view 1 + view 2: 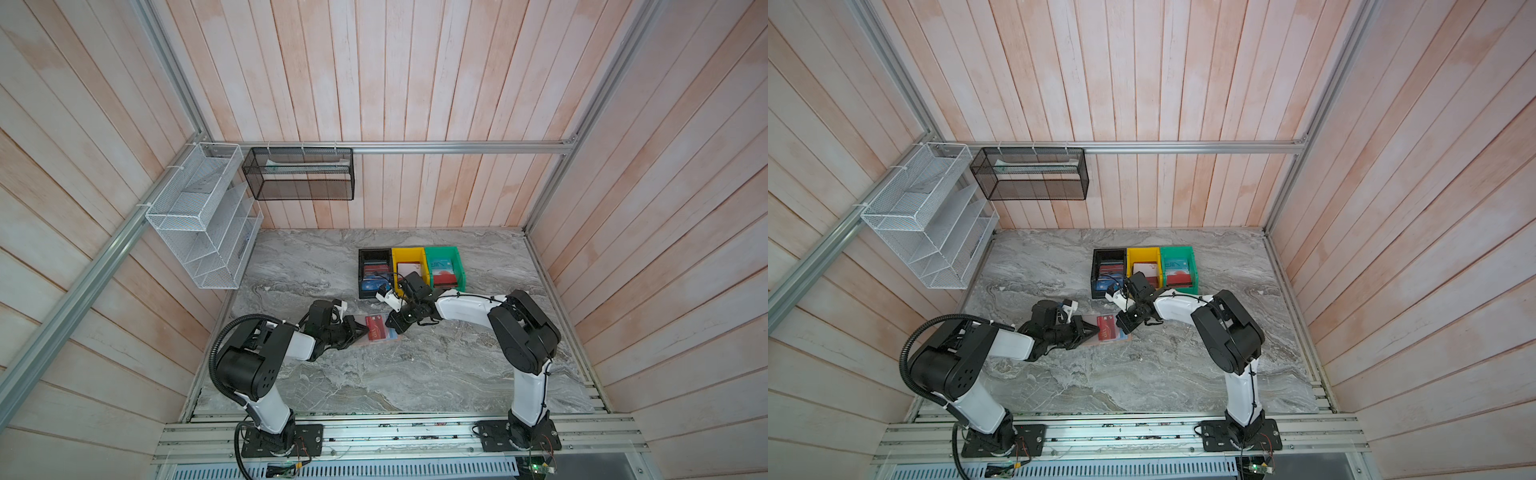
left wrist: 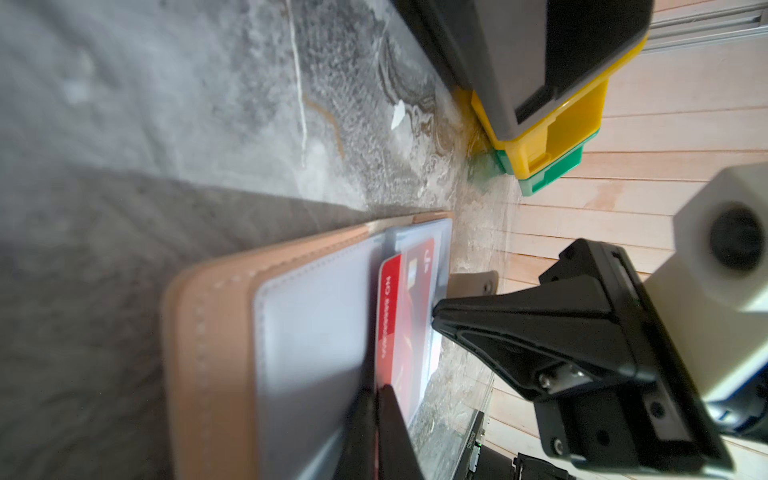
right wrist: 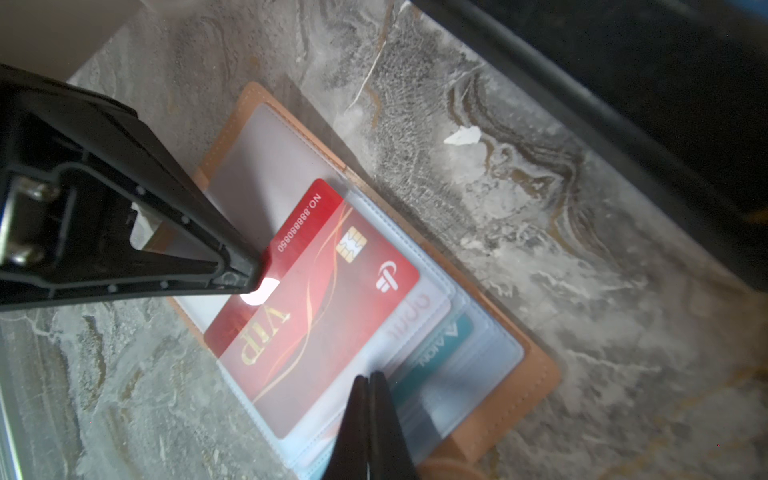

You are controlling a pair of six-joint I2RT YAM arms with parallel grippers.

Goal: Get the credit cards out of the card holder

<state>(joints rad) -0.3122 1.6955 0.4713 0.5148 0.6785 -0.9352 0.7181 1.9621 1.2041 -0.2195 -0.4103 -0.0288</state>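
Card holder (image 1: pixel 388 335) lying open on the worktop (image 1: pixel 415 374), mid-frame in both top views.
Left gripper (image 1: pixel 366 329) clenched on the protruding edge of the red card (image 3: pixel 316 291); right gripper (image 3: pixel 368 376), closed empty, presses its tip on the clear sleeves (image 3: pixel 478 374).

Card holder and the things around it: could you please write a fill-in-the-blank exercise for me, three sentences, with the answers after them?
1. The card holder lies ___ on the table.
2. The gold letters on the red card read ___.
3. The bin between the black bin and the green bin is ___.

Missing words: open; VIP; yellow.
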